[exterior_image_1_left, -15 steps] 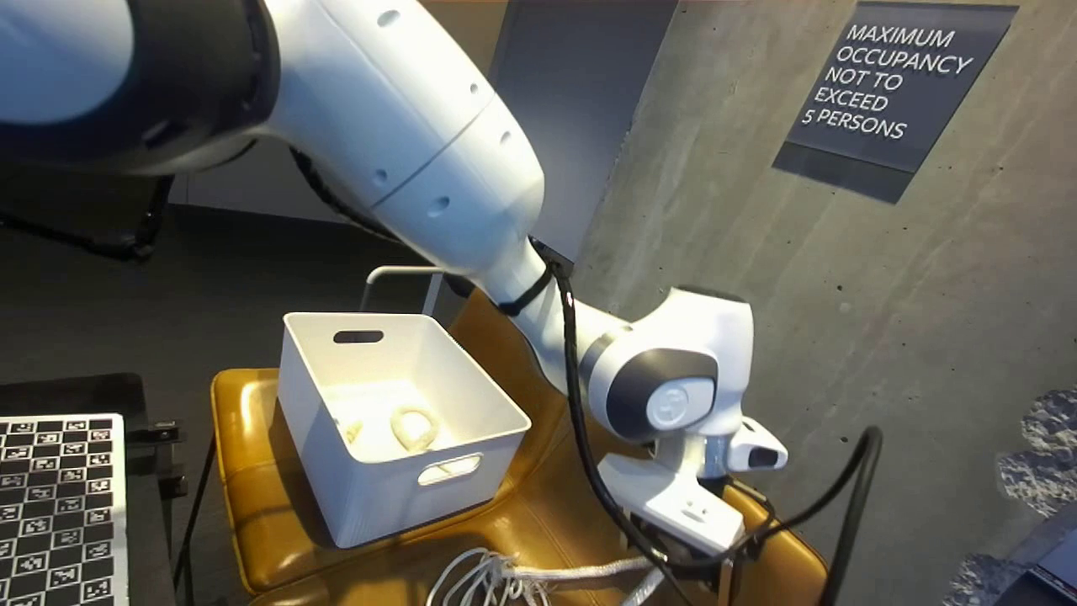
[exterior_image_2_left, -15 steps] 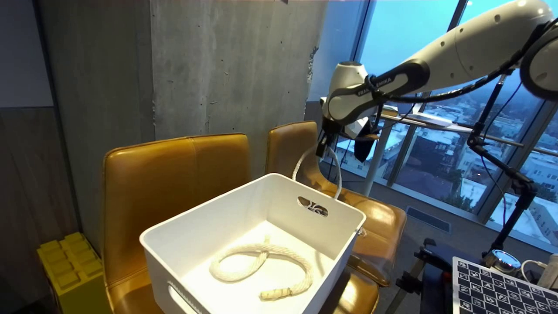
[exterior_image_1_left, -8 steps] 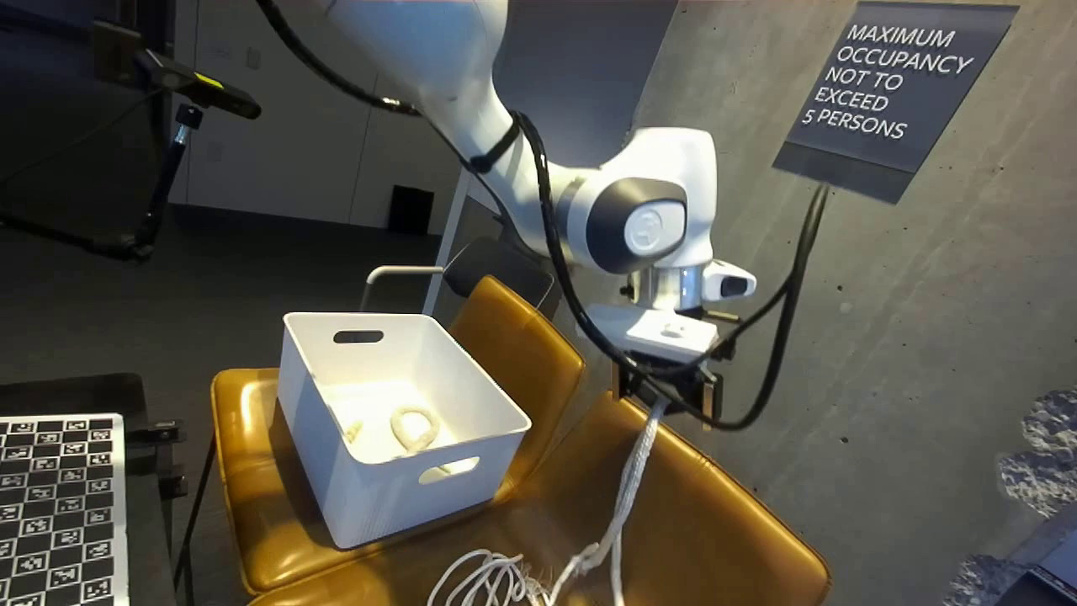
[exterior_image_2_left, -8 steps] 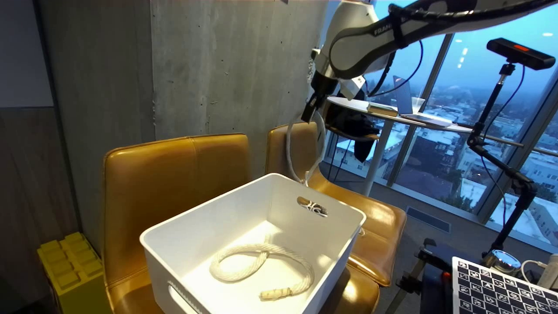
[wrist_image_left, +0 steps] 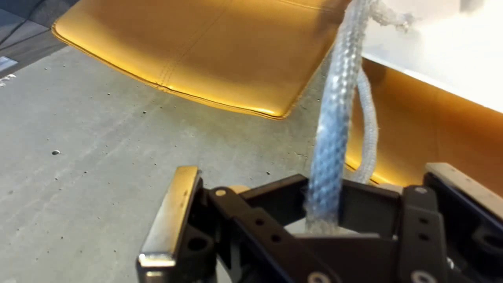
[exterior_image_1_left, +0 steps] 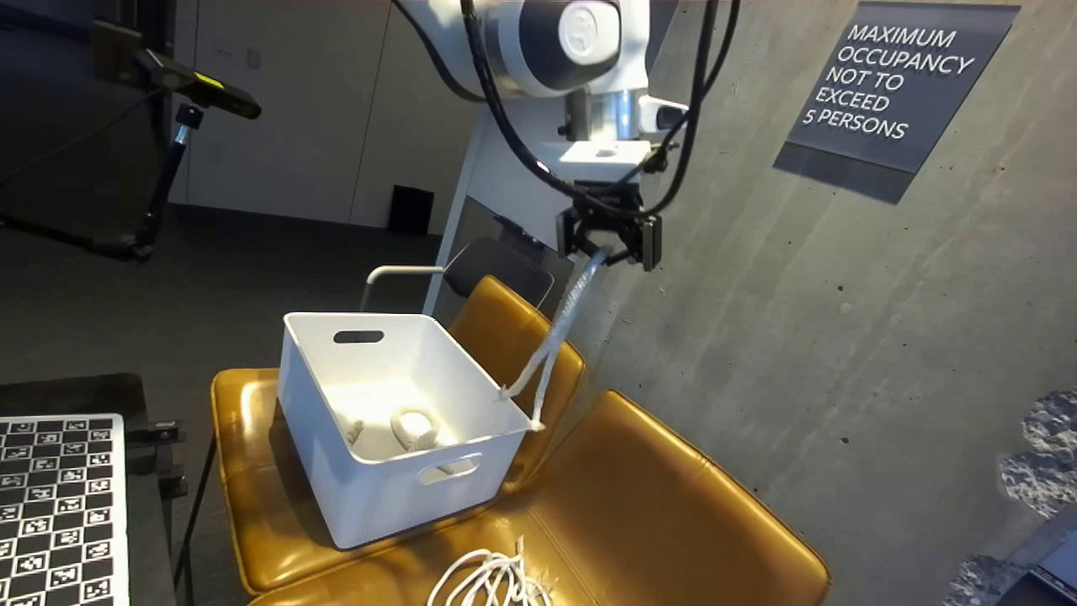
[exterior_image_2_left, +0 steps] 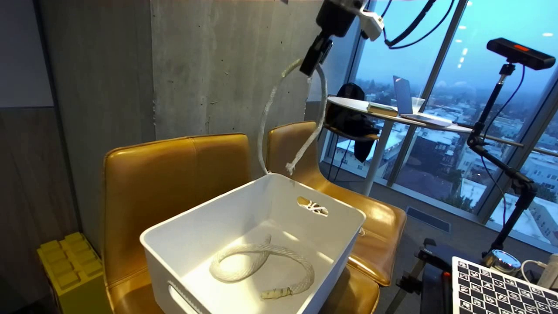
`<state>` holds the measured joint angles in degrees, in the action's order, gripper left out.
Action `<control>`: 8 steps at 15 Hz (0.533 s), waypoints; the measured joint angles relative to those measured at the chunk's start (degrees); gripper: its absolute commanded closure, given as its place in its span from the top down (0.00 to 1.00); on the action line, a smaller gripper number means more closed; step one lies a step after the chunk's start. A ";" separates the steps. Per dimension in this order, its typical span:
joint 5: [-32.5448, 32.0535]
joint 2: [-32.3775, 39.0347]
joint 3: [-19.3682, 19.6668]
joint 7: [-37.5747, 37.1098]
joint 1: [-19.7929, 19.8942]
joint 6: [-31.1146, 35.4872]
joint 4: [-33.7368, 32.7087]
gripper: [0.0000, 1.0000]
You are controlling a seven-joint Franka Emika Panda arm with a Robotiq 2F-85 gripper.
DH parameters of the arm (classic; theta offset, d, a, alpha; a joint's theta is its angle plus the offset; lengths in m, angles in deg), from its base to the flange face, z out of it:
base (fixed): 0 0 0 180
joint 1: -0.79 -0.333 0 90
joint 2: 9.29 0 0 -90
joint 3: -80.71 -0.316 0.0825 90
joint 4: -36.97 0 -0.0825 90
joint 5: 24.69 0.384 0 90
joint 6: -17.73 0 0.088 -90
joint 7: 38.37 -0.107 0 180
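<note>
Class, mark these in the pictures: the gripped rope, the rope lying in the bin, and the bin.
Gripped rope (wrist_image_left: 336, 118): in the wrist view, middle of the front strand.
Lying rope (exterior_image_2_left: 265, 249): in an exterior view, where it crosses itself.
Bin (exterior_image_1_left: 395, 498): in an exterior view, outer face of one wall.

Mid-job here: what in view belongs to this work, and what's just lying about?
Likely the job:
held rope
white bin
looped rope inside it
perhaps the loose cord on the chair

Just lying about:
yellow block
laptop
patterned board

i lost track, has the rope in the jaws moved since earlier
Yes: in an exterior view, the rope rose from below the box's rim to mostly above.
</note>
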<state>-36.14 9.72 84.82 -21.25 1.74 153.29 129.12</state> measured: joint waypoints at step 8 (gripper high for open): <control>5.79 -23.30 -7.52 0.73 -3.30 -10.84 14.80 0.00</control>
<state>-30.35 -13.58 77.30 -20.52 -1.56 142.45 143.92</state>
